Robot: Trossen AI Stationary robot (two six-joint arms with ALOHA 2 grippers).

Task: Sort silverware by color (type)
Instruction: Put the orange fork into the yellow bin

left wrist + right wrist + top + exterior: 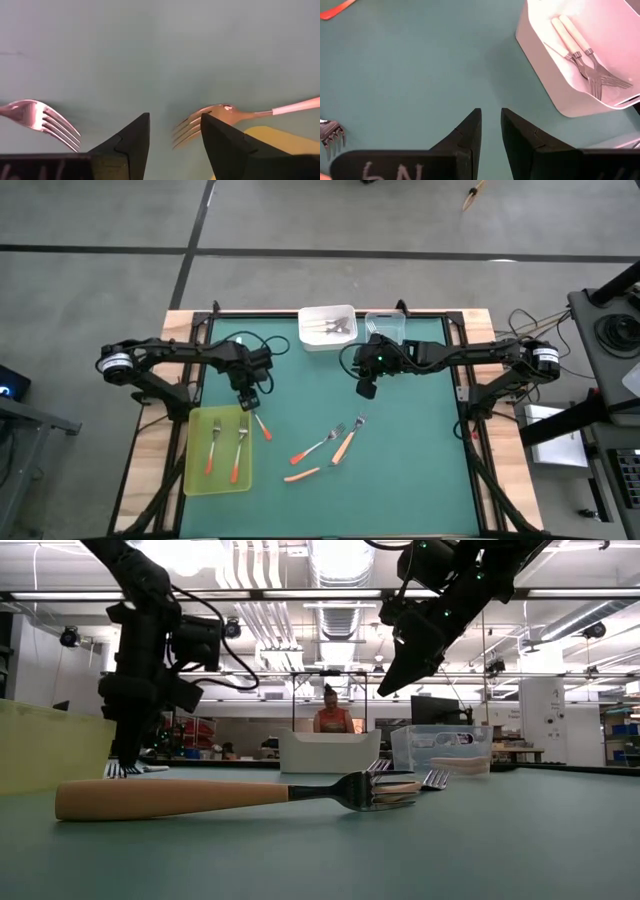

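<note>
My left gripper (248,400) is open and low over the mat at the far right corner of the yellow-green tray (195,480). Its fingers (135,137) stand beside the tines of a red-orange fork (207,117), which lies flat on the mat (262,426). Two red-orange forks (213,446) (240,450) lie in that tray. A red-orange fork (312,448), a light orange fork (345,443) and a second light orange fork (302,474) lie mid-table. White-handled forks (580,57) lie in the white tray (310,340). My right gripper (366,388) hangs raised above the mat, fingers a narrow gap apart and empty.
A clear tray (385,326) stands next to the white tray at the far edge. In the low view a light orange fork (230,795) lies close to the camera. A person (330,715) shows in the room beyond the table. Bare mat lies toward the right and near edges.
</note>
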